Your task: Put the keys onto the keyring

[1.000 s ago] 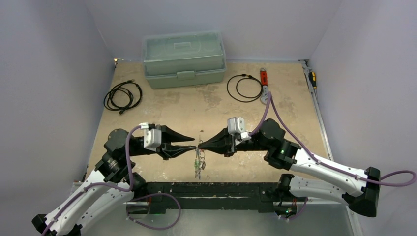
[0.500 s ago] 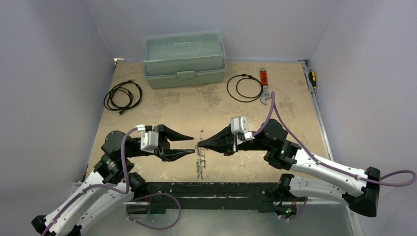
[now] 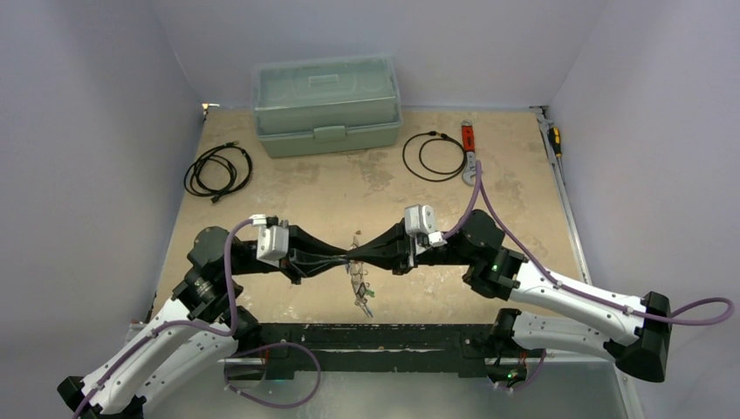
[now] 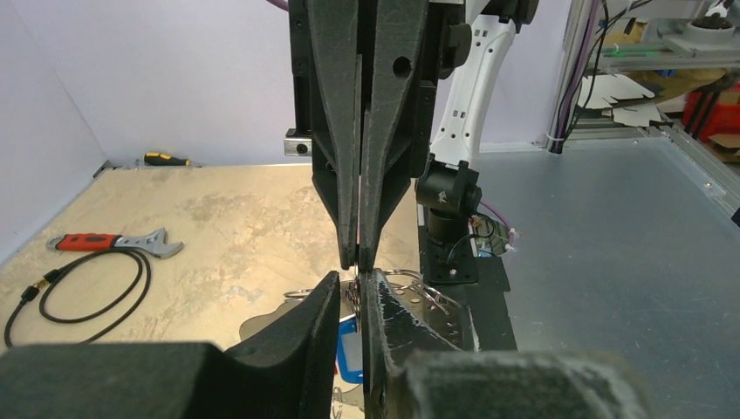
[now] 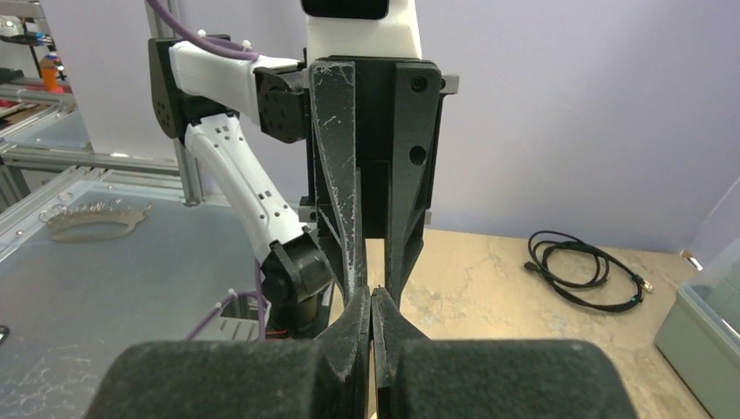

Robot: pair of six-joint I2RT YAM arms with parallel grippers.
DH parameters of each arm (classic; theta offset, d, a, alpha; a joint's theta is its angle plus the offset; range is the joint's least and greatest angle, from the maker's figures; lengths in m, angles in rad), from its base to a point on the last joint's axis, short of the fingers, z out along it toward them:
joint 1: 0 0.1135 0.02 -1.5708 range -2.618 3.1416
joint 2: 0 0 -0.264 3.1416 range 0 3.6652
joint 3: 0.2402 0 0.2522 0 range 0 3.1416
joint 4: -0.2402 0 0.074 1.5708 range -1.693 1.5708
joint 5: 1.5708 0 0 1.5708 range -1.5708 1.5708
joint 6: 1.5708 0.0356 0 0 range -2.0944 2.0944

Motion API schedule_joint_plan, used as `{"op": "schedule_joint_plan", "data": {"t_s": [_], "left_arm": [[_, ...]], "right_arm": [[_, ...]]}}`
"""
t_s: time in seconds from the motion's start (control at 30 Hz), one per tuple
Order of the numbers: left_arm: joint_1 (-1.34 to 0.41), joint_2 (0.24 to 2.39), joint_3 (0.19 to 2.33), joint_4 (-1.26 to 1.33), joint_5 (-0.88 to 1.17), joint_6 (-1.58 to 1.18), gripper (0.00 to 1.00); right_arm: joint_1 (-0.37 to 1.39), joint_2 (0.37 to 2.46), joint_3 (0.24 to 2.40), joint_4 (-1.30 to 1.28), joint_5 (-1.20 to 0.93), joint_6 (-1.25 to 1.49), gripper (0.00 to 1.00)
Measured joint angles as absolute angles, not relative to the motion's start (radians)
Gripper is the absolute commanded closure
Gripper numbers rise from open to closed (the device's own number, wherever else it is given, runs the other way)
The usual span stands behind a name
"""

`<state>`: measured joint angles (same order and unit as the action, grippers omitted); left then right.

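Observation:
The keyring [image 3: 355, 240], a thin silvery loop, hangs in the air between my two grippers above the table's near middle. Several keys [image 3: 359, 295] dangle from it. My left gripper [image 3: 347, 259] is closed to a narrow gap around the ring wire [image 4: 357, 297]. A blue key head [image 4: 349, 345] shows below the jaws. My right gripper [image 3: 359, 257] faces it tip to tip and is shut on the thin ring. In the right wrist view its fingers [image 5: 362, 319] are pressed together, and what they hold is hidden there.
A pale green toolbox [image 3: 325, 105] stands at the back. Black cable coils lie at left [image 3: 218, 170] and back right [image 3: 435, 157]. A red-handled wrench [image 3: 469, 144] lies beside the right coil, and a screwdriver [image 3: 554, 140] by the right wall.
My left gripper was open wider at the ring; it has nearly closed on the ring. The hanging keys have swung and tilted. The right gripper has kept its grip.

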<state>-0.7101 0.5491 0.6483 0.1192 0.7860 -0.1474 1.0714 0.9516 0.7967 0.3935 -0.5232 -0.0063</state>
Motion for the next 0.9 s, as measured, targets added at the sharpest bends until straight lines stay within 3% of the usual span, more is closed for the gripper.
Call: {"op": "schedule_joint_plan", "data": {"t_s": [0.1, 0.17, 0.27, 0.4, 0.6, 0.63, 0.73, 0.77, 0.83, 0.9], "left_arm": [[-0.71, 0.553, 0.648, 0.122, 0.789, -0.147, 0.88], [-0.71, 0.554, 0.648, 0.124, 0.79, -0.147, 0.79], [-0.71, 0.556, 0.648, 0.125, 0.79, -0.146, 0.77], [-0.71, 0.556, 0.648, 0.126, 0.793, -0.147, 1.0], [-0.71, 0.559, 0.648, 0.126, 0.8, -0.146, 1.0], [-0.71, 0.559, 0.648, 0.126, 0.799, -0.146, 1.0], [-0.71, 0.558, 0.649, 0.113, 0.785, -0.138, 1.0], [-0.71, 0.559, 0.649, 0.101, 0.776, -0.131, 1.0], [-0.71, 0.561, 0.649, 0.064, 0.759, -0.116, 1.0], [-0.71, 0.564, 0.649, 0.03, 0.737, -0.103, 1.0]], "right_arm": [[1.071, 0.957, 0.797, 0.405, -0.524, 0.002, 1.0], [1.071, 0.957, 0.797, 0.412, -0.524, 0.006, 1.0], [1.071, 0.958, 0.798, 0.421, -0.525, 0.009, 1.0], [1.071, 0.96, 0.801, 0.425, -0.527, 0.009, 1.0], [1.07, 0.964, 0.804, 0.427, -0.527, 0.009, 1.0], [1.07, 0.965, 0.804, 0.427, -0.527, 0.012, 0.96], [1.07, 0.971, 0.811, 0.418, -0.517, 0.017, 0.55], [1.07, 0.977, 0.824, 0.399, -0.512, 0.017, 0.48], [1.071, 0.991, 0.872, 0.341, -0.483, 0.01, 0.41], [1.071, 0.995, 0.938, 0.248, -0.445, -0.021, 0.4]]}}
